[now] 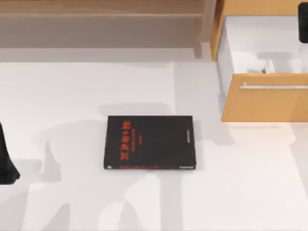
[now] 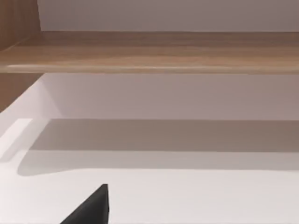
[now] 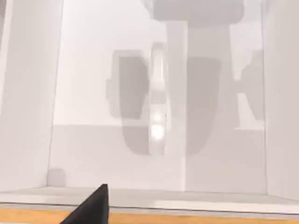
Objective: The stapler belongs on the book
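The black book [image 1: 150, 143] with red lettering lies flat in the middle of the white table. The pale grey-white stapler [image 3: 157, 100] lies inside the open white drawer [image 1: 240, 43] at the back right, and it is faintly visible from above as the stapler [image 1: 266, 64]. My right gripper [image 1: 303, 21] hovers over the drawer's far right corner, above the stapler and apart from it. My left gripper [image 1: 6, 161] is parked at the table's left edge, far from the book.
The drawer's wooden front [image 1: 264, 103] with a metal handle [image 1: 274, 87] sticks out toward the table's right side. A wooden shelf [image 1: 96, 14] runs along the back. White tabletop [image 1: 72, 96] surrounds the book.
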